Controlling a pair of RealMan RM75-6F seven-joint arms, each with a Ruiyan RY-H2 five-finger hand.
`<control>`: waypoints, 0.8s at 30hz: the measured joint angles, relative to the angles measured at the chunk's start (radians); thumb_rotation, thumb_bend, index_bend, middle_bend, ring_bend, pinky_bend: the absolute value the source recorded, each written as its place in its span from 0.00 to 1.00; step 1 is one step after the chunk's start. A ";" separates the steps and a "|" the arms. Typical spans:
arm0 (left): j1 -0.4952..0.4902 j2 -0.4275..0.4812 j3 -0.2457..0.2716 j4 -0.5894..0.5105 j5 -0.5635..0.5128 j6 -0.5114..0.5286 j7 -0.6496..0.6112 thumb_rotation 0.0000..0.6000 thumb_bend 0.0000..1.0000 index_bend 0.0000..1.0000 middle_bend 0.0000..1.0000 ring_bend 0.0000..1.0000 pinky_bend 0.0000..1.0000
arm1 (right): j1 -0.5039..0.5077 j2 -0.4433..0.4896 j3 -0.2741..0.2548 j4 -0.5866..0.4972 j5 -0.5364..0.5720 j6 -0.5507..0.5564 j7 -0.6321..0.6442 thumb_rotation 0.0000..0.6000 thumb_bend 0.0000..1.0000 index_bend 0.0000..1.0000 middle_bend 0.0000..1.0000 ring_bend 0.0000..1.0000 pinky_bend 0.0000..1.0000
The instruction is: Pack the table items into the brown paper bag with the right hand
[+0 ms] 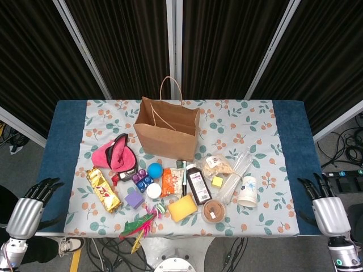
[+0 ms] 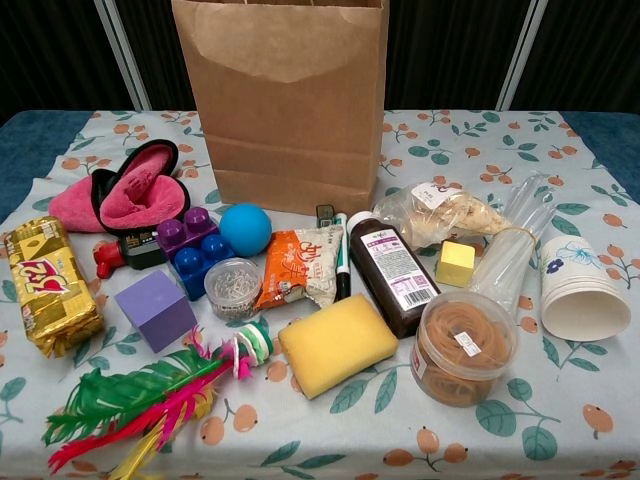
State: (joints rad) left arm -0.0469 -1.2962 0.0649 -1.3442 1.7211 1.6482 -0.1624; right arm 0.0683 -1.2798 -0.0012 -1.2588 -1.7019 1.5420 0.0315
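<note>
beside the table's right edge the right robot hand [image 1: 324, 205] hangs empty, fingers apart; bottle label [image 2: 397, 272] unreadable.

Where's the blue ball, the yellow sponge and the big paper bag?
blue ball [image 2: 245, 229], chest view, middle of its round face.
yellow sponge [image 2: 337, 343], chest view, middle of its top face.
brown paper bag [image 2: 285, 110], chest view, middle of its front wall.

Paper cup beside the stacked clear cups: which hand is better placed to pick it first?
Right hand: the paper cup lies toward that table edge. The left hand hangs beyond the far side.
</note>
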 measured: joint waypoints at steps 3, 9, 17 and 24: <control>0.001 -0.015 -0.002 0.011 -0.002 0.002 -0.001 1.00 0.11 0.26 0.27 0.17 0.25 | 0.064 0.030 -0.018 0.017 -0.055 -0.069 -0.039 1.00 0.01 0.19 0.23 0.03 0.00; 0.001 -0.025 -0.006 0.029 0.001 0.009 0.009 1.00 0.11 0.26 0.27 0.17 0.25 | 0.199 0.058 -0.039 0.060 -0.153 -0.168 -0.064 1.00 0.04 0.21 0.26 0.05 0.01; -0.003 -0.028 -0.021 0.037 -0.012 0.010 0.022 1.00 0.11 0.26 0.27 0.17 0.25 | 0.328 0.020 -0.067 0.109 -0.223 -0.301 -0.098 1.00 0.05 0.21 0.26 0.05 0.01; -0.007 -0.032 -0.030 0.056 -0.023 0.007 0.021 1.00 0.11 0.26 0.27 0.17 0.25 | 0.377 -0.045 -0.088 0.131 -0.223 -0.369 -0.131 1.00 0.06 0.22 0.26 0.05 0.01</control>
State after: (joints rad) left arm -0.0537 -1.3279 0.0348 -1.2885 1.6980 1.6555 -0.1418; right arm 0.4455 -1.3253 -0.0895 -1.1280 -1.9247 1.1730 -0.0991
